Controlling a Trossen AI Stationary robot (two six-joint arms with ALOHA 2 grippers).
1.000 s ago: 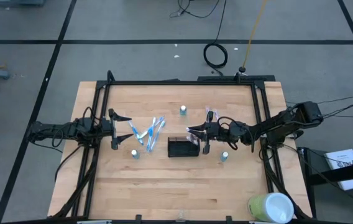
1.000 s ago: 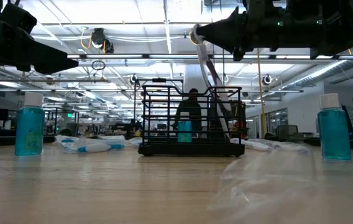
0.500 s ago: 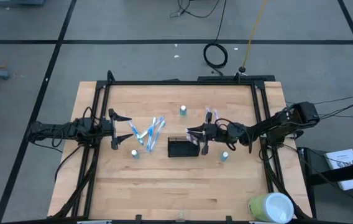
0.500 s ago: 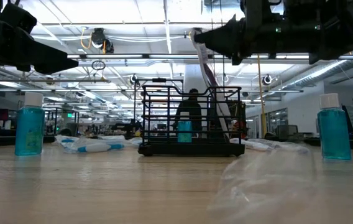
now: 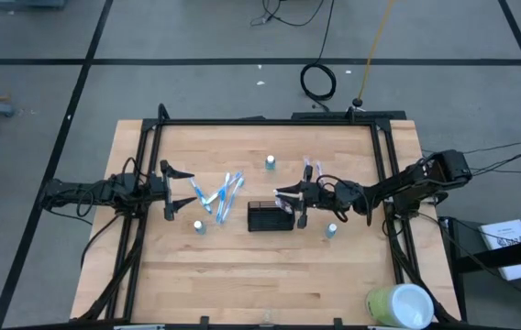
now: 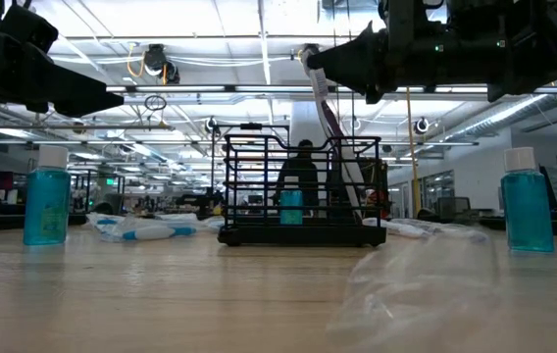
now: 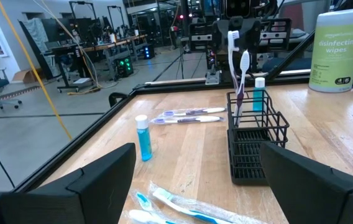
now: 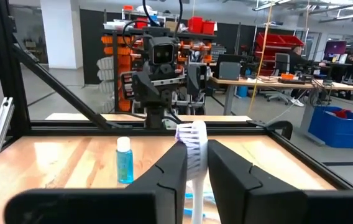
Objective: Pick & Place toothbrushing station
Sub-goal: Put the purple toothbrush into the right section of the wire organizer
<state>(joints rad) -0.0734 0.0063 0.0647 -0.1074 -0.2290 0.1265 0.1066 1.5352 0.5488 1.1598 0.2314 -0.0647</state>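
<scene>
The right wrist view shows the white toothbrush point(image 8: 194, 144) head standing between the right gripper point(image 8: 196, 163) fingers, which pinch it narrowly. The low view shows its handle slanting down into the toothbrushing station point(image 6: 303, 191), which sits near the table's point(image 5: 270, 275) middle. The right arm reaches in level from the right edge. The left gripper point(image 5: 180, 191), fingers spread wide, hovers toward the left edge.

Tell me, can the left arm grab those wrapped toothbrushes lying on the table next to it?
Probably yes. The left gripper is open and hovers just beside the wrapped toothbrushes, with only bare table between them. The right gripper is busy over at the black holder.
</scene>
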